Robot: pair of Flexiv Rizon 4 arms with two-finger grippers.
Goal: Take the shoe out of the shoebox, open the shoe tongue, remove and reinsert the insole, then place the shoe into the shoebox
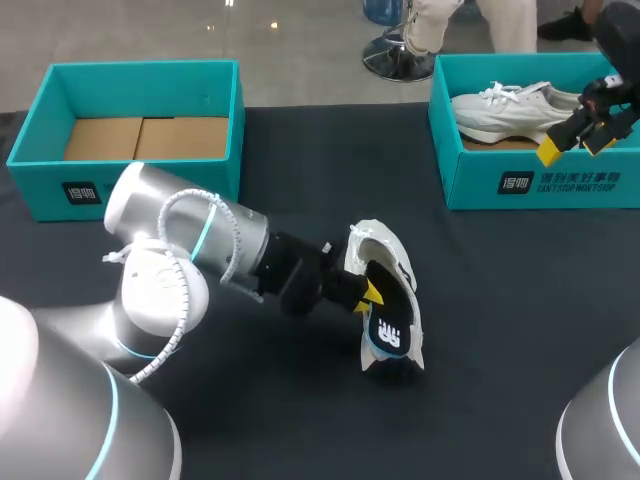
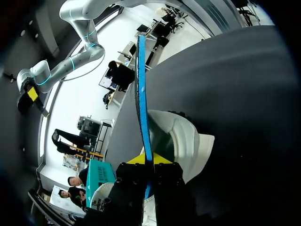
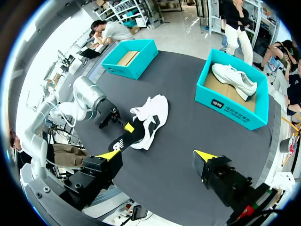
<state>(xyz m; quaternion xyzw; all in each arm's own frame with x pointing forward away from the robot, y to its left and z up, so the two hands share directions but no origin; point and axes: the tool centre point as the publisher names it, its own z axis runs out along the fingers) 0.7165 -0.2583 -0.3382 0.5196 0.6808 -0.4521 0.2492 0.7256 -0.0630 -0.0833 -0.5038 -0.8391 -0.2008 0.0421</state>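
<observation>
Gripping the insole (image 2: pixel 142 101) edge-on, your left gripper (image 1: pixel 368 293) has both yellow-tipped fingers pressed against it from either side. In the left wrist view the insole's thin blue edge runs straight out ahead between them. The white shoe (image 1: pixel 378 248) sits upright on the dark table (image 1: pixel 520 300), just past those fingers. The insole's black face with its white logo sticks out of the shoe's opening. Farther back on your left sits the left shoebox (image 1: pixel 40 110), teal, with only a cardboard floor showing inside. On your right, the right gripper (image 1: pixel 577 143) hangs with its jaws spread wide and nothing between them. It sits above the front of the right shoebox (image 1: pixel 480 190), where a second white shoe (image 1: pixel 505 110) lies.
</observation>
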